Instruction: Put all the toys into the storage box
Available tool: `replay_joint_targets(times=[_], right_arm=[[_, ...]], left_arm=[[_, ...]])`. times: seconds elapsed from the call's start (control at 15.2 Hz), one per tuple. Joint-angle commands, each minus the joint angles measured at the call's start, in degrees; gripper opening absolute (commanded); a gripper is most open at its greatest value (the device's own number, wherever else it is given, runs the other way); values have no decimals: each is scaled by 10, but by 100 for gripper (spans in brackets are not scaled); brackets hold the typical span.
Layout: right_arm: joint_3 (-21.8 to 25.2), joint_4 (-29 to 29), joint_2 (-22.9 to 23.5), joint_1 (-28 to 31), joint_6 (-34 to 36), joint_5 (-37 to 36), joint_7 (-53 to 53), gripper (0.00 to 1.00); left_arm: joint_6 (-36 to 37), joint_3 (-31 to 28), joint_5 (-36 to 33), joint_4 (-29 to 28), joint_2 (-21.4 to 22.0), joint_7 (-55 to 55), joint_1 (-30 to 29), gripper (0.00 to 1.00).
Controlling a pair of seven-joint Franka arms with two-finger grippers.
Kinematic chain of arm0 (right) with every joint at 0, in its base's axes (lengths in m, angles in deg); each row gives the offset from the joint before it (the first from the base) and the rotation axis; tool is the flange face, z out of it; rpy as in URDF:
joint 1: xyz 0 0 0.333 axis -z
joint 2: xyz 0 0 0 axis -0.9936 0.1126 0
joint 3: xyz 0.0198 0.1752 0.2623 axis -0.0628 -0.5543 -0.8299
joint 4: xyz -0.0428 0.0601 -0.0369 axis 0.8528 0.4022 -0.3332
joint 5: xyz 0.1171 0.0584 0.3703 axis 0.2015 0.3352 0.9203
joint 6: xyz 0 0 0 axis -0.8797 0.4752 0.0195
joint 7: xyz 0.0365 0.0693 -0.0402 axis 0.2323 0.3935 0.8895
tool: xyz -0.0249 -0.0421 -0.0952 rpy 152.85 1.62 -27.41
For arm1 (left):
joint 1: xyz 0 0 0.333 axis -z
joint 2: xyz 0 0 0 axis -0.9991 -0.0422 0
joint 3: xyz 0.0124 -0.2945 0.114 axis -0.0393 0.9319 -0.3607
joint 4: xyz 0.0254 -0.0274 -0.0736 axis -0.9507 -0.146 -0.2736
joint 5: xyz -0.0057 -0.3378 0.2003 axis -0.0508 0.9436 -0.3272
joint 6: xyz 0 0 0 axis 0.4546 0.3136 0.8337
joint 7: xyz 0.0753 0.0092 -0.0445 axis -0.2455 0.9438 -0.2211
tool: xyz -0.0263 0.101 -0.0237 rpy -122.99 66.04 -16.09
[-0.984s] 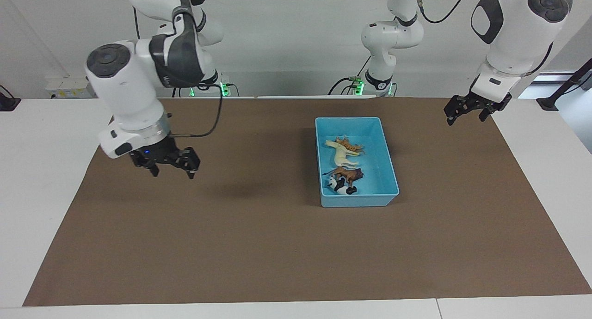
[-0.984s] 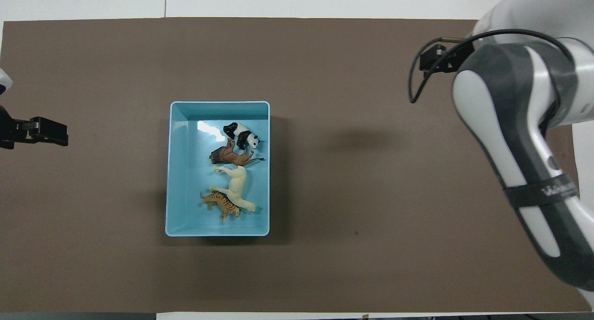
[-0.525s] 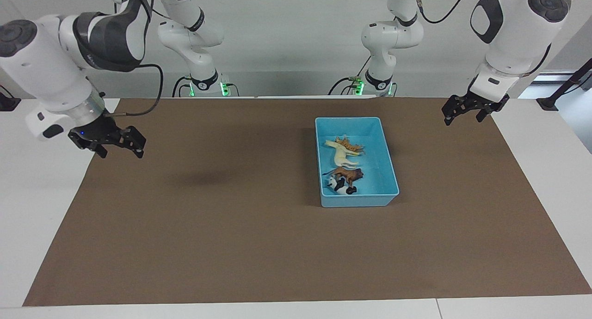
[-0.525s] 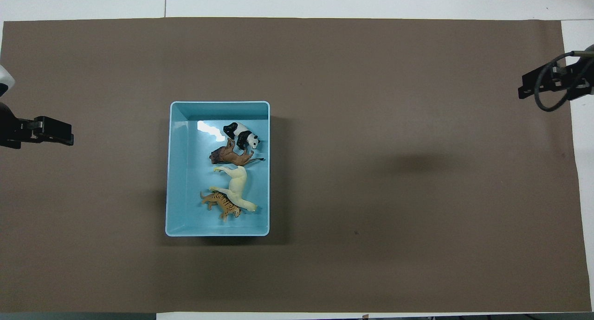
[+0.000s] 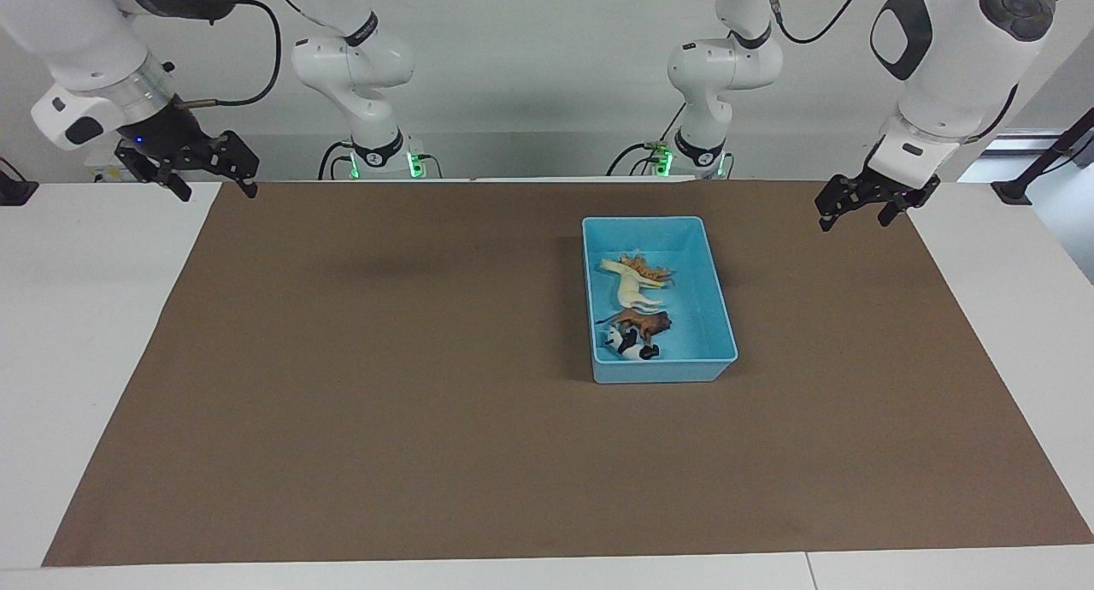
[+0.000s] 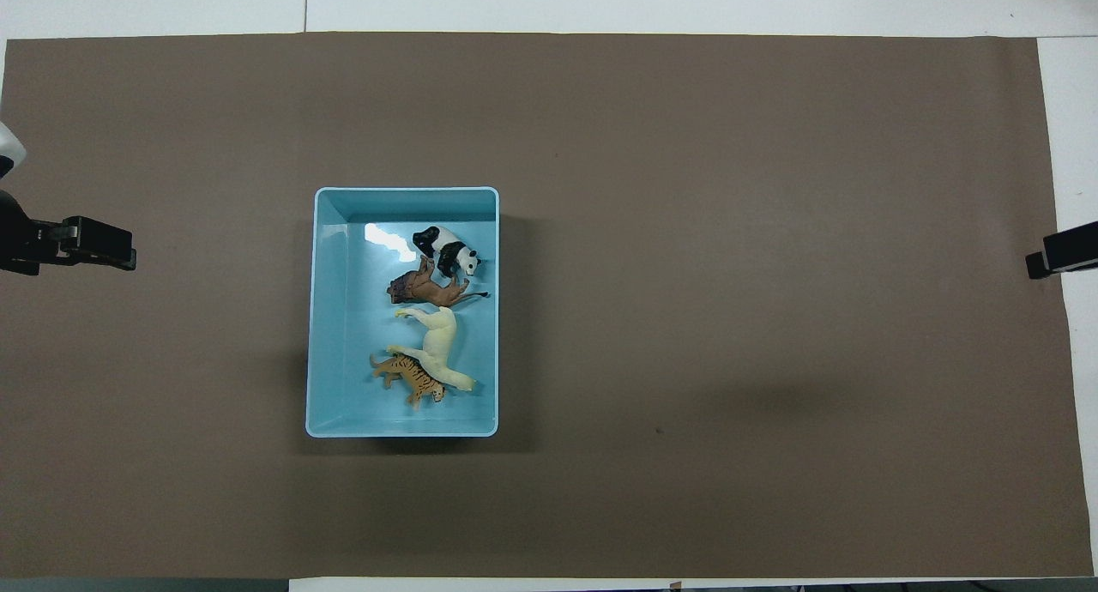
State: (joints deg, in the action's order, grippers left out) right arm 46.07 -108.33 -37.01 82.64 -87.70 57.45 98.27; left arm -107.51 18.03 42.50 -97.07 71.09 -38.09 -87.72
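Observation:
The light blue storage box (image 5: 660, 371) stands on the brown mat, toward the left arm's end of the table. All four toys lie in it: the tiger (image 5: 653, 272), the cream-white horse (image 5: 632, 290), the brown lion (image 5: 646, 322) and the panda (image 5: 626, 343). In the overhead view the box (image 6: 333, 317) holds the panda (image 6: 446, 249), lion (image 6: 429, 290), horse (image 6: 439, 345) and tiger (image 6: 410, 377). My right gripper (image 5: 218, 188) is open and empty, raised over the mat's corner at its own end. My left gripper (image 5: 856, 221) is open and empty, raised over the mat's edge at its end.
The brown mat (image 5: 427, 402) covers most of the white table (image 5: 77, 316). Only the tips of the left gripper (image 6: 86, 247) and right gripper (image 6: 1062, 254) show at the overhead view's side edges. Both arm bases stand at the robots' edge of the table.
My right gripper has pulled back from over its own side of the mat to its own end of the table, rising as it went. The left gripper has barely moved. The toys and box are unmoved.

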Motion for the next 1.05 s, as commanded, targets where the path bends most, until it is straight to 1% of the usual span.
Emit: replay_joint_targets(times=[0.0, 0.13, 0.26, 0.33, 0.46, 0.52, 0.98], right_arm=[[-38, -39, -23, 43, -41, -8, 49, 100], [-38, -14, -12, 43, -39, -11, 49, 100], [-38, 13, -1, 43, -18, -13, 45, 100], [-38, 10, 0, 45, -14, -15, 44, 100], [-40, 5, -2, 43, -7, -63, 44, 100], [-41, 5, -2, 44, -12, -69, 45, 100], [-44, 10, -1, 48, -8, -49, 44, 100]], left_arm=[[13, -7, 8, 11, -7, 12, 8, 100], [5, -7, 11, 11, -7, 13, 8, 100], [-3, -7, 40, 13, -8, 9, 9, 100], [-8, -7, 41, 12, -8, 8, 9, 100], [-8, -7, 41, 10, -8, 9, 9, 100], [-6, -7, 41, 9, -7, 9, 10, 100], [5, -4, 39, 2, -4, 14, 18, 100]])
